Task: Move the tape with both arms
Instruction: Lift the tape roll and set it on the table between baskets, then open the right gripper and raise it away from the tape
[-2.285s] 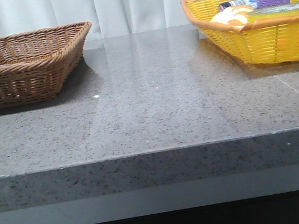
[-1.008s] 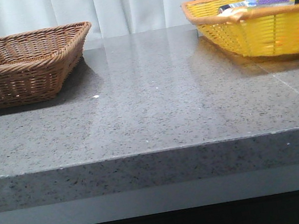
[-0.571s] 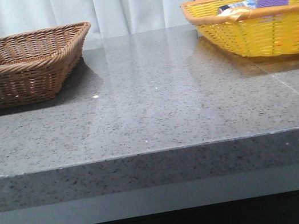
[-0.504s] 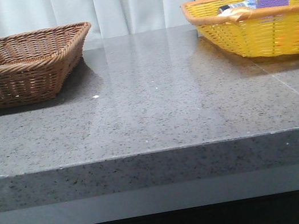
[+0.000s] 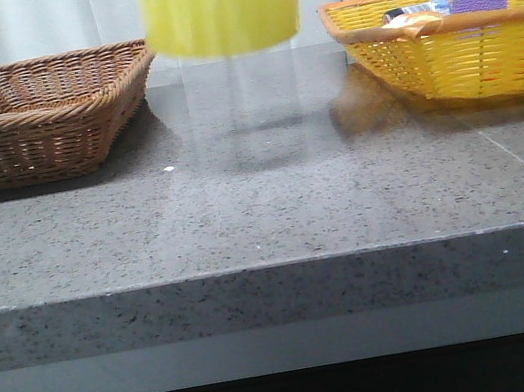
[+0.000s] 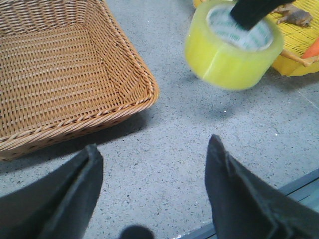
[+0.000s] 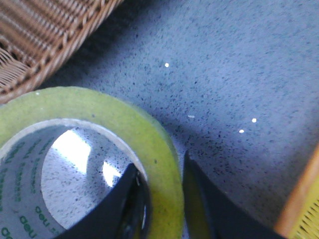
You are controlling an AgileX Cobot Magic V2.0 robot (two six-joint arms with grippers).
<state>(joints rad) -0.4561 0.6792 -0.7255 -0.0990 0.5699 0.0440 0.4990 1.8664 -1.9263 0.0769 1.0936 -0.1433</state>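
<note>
Tape (image 5: pixel 220 7) carried leftward, now mid-table; right gripper (image 7: pixel 160 199) pinching its wall; left gripper (image 6: pixel 152 164) spread, empty, raised.

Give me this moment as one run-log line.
phase: mid-transfer | tape: airborne between baskets, wall pinched by right tool | left tool: open, empty, high over table | brown basket: empty

**Grey stone table with two baskets**

The speckled grey table (image 5: pixel 274 204) carries a brown wicker basket (image 5: pixel 35 119) at its far left. Well apart to that basket's right, a yellow wicker basket (image 5: pixel 452 61) stands at the far right.
</note>
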